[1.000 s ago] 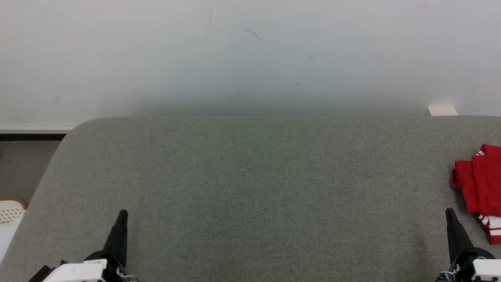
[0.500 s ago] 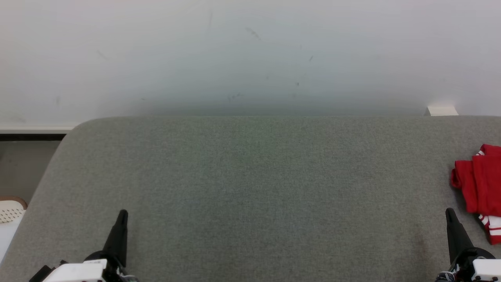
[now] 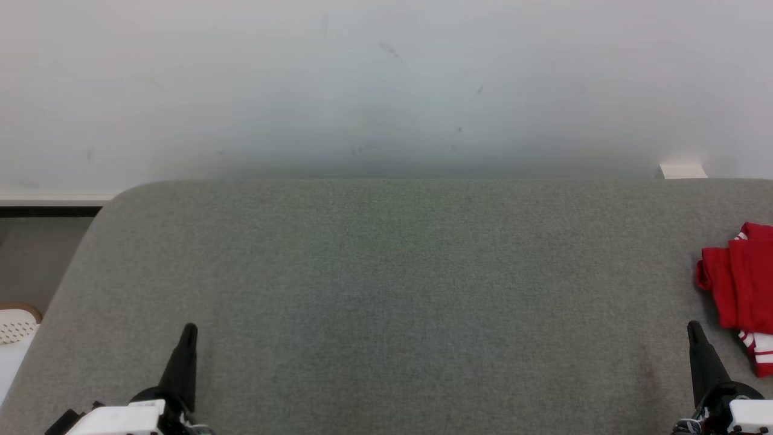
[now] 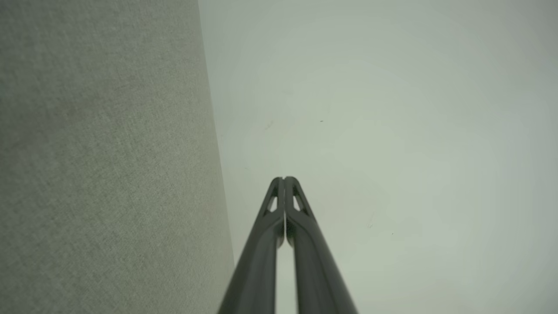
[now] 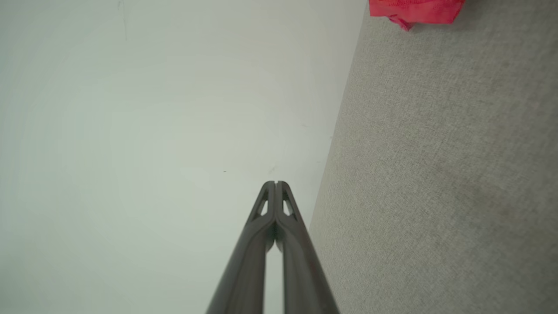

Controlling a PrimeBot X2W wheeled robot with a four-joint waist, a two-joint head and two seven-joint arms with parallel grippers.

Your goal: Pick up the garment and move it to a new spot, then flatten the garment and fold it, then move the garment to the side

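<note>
The garment (image 3: pixel 741 284) is red with white stripes and lies folded at the far right edge of the grey fabric surface (image 3: pixel 386 290), partly cut off by the frame. A corner of the garment (image 5: pixel 414 11) shows at the top of the right wrist view. My right gripper (image 3: pixel 694 329) sits at the lower right, just left of and below the cloth, shut and empty, tips together (image 5: pixel 275 183). My left gripper (image 3: pixel 189 331) rests at the lower left, far from the garment, also shut with nothing in it (image 4: pixel 284 179).
A pale wall (image 3: pixel 386 84) rises behind the grey surface. A small white block (image 3: pixel 682 171) sits at the back right edge. Past the surface's left edge lie the floor and a white perforated object (image 3: pixel 17 326).
</note>
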